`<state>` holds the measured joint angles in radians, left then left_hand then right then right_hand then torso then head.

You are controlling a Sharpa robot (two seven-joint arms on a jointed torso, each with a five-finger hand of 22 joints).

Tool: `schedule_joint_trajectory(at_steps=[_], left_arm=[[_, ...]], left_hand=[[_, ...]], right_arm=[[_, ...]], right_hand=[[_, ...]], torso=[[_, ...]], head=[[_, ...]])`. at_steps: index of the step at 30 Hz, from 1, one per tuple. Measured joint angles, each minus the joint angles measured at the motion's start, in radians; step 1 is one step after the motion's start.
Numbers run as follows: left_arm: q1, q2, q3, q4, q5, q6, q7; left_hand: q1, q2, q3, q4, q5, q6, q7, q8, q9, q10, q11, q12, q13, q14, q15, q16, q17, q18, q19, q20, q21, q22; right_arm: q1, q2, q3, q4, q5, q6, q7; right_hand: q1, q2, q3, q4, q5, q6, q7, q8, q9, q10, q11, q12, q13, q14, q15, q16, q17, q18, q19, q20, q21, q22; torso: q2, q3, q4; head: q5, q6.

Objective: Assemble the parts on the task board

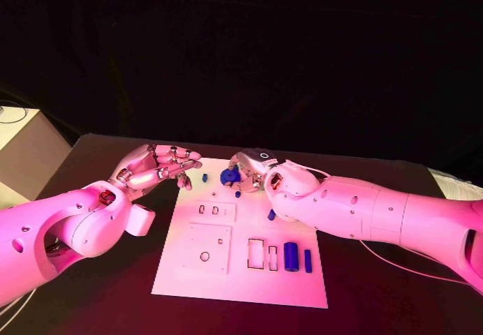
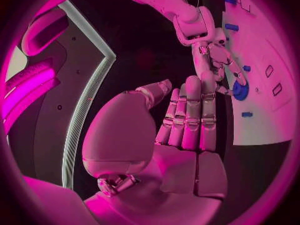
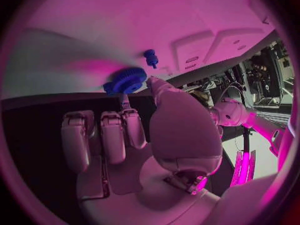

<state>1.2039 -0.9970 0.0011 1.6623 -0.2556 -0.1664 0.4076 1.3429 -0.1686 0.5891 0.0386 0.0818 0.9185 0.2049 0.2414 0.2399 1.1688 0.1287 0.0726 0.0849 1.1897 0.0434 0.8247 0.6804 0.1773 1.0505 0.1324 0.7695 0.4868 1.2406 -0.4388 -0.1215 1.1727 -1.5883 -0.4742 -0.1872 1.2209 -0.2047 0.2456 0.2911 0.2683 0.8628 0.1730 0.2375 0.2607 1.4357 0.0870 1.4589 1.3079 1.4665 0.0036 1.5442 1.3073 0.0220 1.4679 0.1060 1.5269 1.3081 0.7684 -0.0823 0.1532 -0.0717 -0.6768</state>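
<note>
Fingertips (image 3: 152,83) of the right hand (image 1: 254,169) pinch a blue gear (image 3: 127,80) at the far end of the task board (image 1: 191,276), thumb and one finger closed on its toothed rim while the other fingers lie side by side, away from it. Just beside the gear stands a small blue peg (image 3: 150,58), and whether the gear is already seated on the board or held just above it I cannot tell. Near the board's far-left corner the left hand (image 1: 156,166) hovers with its fingers held nearly straight, side by side, and holds nothing. Most of the work looks unfinished: at the board's near end a blue cylinder (image 1: 291,256) and a thin blue bar (image 1: 308,260) lie loose to the right of open rectangular slots (image 1: 264,254), and another small blue piece (image 1: 271,214) lies near the right arm, mid-board.
</note>
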Motion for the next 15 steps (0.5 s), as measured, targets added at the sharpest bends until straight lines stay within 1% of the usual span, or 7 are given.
schedule_joint_trajectory(at_steps=[2,6,12,15], left_arm=[[0.0,0.0,0.0,0.0,0.0,0.0,0.0],[0.0,0.0,0.0,0.0,0.0,0.0,0.0],[0.0,0.0,0.0,0.0,0.0,0.0,0.001],[0.0,-0.001,0.0,0.0,0.0,0.0,0.001]], left_hand=[[0.0,0.0,0.0,0.0,0.0,0.0,0.0,0.0,0.0,0.0,0.0,0.0,0.0,0.0,0.0,0.0,0.0,0.0,0.0,0.0,0.0,0.0],[0.0,0.0,0.0,0.0,0.0,0.0,0.0,0.0,0.001,-0.008,0.0,0.0,0.0,-0.007,0.0,0.0,-0.001,0.0,0.0,0.0,0.005,0.003],[0.0,0.0,0.0,0.0,0.0,0.0,0.0,0.0,0.001,-0.008,0.0,0.0,0.0,-0.007,0.0,0.0,-0.001,0.0,0.0,0.0,0.005,0.003],[0.0,0.0,0.0,0.0,0.0,0.0,0.0,0.0,0.001,-0.008,0.0,0.0,0.0,-0.007,0.0,0.0,-0.001,0.0,0.0,0.0,0.005,0.003]], right_arm=[[0.0,-0.002,0.0,0.002,0.004,0.002,0.002],[0.001,-0.006,0.0,0.005,0.009,0.007,0.003],[0.0,-0.013,-0.001,0.006,0.014,0.018,0.003],[0.0,-0.018,-0.002,0.006,0.016,0.024,0.001]], right_hand=[[-0.013,0.013,0.0,0.0,0.011,0.003,-0.003,0.0,0.0,0.0,0.0,0.0,0.0,0.0,0.0,0.005,0.0,0.0,0.0,0.0,0.0,0.0],[-0.029,0.039,0.0,0.0,0.025,0.003,-0.003,-0.002,0.0,0.0,0.0,0.0,0.0,0.0,0.0,0.011,0.0,0.0,0.0,0.0,0.0,0.0],[-0.039,0.05,0.0,0.0,0.036,0.003,-0.003,-0.002,0.0,0.0,0.0,0.0,0.0,0.0,0.0,0.011,0.0,0.0,0.0,0.0,0.005,0.0],[-0.042,0.053,0.0,0.0,0.036,0.006,-0.006,-0.002,0.001,0.004,-0.004,0.004,0.0,0.0,0.0,0.011,0.0,0.0,0.0,0.0,0.005,0.0]], torso=[[0.0,0.0,0.0001],[0.0,0.0,-0.0004],[0.0,0.0,-0.0001],[0.0,0.0,0.0003]], head=[[0.0,0.0],[0.001,-0.001],[0.001,-0.002],[0.0,-0.002]])
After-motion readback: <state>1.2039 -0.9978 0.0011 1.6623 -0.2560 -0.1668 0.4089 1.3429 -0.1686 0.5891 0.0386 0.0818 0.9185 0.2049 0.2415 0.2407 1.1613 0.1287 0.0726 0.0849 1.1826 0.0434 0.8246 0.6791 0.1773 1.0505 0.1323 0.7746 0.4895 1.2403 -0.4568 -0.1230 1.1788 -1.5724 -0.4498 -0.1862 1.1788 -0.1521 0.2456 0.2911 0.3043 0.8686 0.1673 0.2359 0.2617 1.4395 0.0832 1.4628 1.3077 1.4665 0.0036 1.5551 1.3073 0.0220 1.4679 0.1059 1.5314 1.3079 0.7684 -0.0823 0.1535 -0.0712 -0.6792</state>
